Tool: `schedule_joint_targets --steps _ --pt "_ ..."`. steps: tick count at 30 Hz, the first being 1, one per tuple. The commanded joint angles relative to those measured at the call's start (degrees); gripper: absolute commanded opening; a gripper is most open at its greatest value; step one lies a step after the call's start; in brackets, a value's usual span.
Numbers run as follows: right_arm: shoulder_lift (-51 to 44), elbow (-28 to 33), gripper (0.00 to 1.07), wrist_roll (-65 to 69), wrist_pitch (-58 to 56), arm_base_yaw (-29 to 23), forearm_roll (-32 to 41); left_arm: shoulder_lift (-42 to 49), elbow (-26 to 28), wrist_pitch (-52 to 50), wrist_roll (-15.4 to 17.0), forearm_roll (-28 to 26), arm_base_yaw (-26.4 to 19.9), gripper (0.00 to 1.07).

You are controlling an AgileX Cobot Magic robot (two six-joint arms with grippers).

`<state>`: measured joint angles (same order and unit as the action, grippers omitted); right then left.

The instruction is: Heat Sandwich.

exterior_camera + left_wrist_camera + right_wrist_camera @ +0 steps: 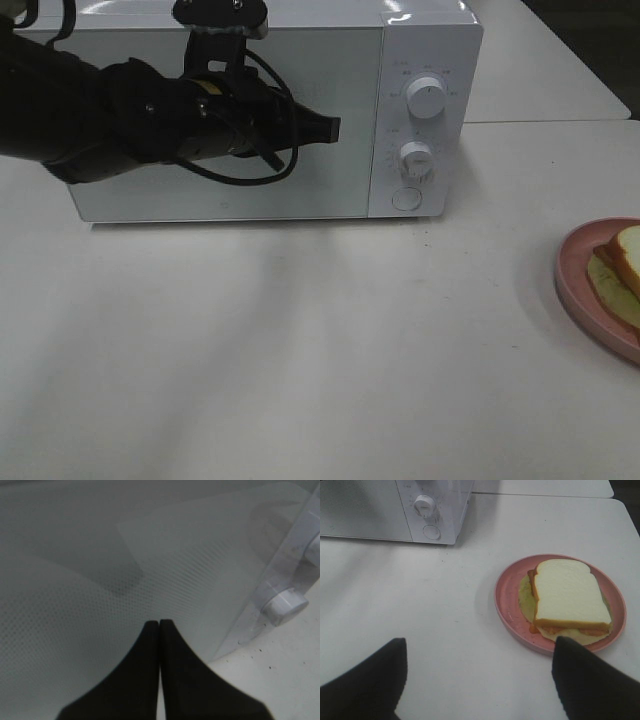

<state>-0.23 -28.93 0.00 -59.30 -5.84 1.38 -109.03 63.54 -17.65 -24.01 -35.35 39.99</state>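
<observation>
At the microwave [270,120] door, the left gripper [333,129] is closed, empty. The sandwich [622,268] lies at its four o'clock, well apart. The right gripper [479,672], wide open and empty, is nearer.

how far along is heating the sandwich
Barely started. Done: nothing that shows; the microwave door looks closed and the sandwich sits on its pink plate on the table. In hand: the left tool, shut, is in front of the door near the control panel; the right tool is open above the table by the plate. Left: open the door, load, close, start.
</observation>
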Motion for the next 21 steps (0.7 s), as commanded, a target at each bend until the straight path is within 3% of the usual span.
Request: schedule_joint_targets --steps 1,6,9,10,11,12,13,14,16,20,21 --pt "-1.55 0.0 0.76 -0.97 0.17 0.34 0.11 3.04 -3.61 0.17 -0.11 -0.57 1.38 0.0" --pt "-1.55 0.0 0.76 -0.97 0.17 0.34 0.11 7.28 -7.28 7.1 0.11 -0.63 1.95 0.01" --pt "-1.55 0.0 0.76 -0.97 0.17 0.34 0.11 9.91 -9.05 15.3 0.34 -1.03 1.83 0.15" --pt "-1.55 0.0 0.76 -0.97 0.17 0.34 0.11 9.91 -9.05 15.3 0.34 -1.03 1.83 0.15" --pt "-1.55 0.0 0.76 -0.97 0.17 0.34 0.11 10.31 -9.28 16.96 0.34 -1.03 1.55 0.23" --pt "-1.55 0.0 0.76 -0.97 0.17 0.34 0.11 11.46 -9.63 22.17 0.34 -1.03 1.09 0.54" --pt "-1.55 0.0 0.76 -0.97 0.17 0.34 0.11 11.86 -9.63 24.01 0.63 -1.03 0.74 0.68" --pt "-1.55 0.0 0.76 -0.97 0.17 0.34 0.11 11.86 -9.63 24.01 0.63 -1.03 0.74 0.68" --pt "-1.55 0.0 0.76 -0.63 0.17 0.34 0.06 13.01 -9.63 30.83 0.69 -0.69 -0.86 1.05" --pt "-1.55 0.0 0.76 -0.63 0.17 0.34 0.06 14.04 -9.63 35.98 0.52 1.55 -2.52 1.03" --pt "-1.55 0.0 0.76 -0.63 0.17 0.34 0.06 14.44 -9.63 41.25 0.52 3.44 -3.78 1.02"
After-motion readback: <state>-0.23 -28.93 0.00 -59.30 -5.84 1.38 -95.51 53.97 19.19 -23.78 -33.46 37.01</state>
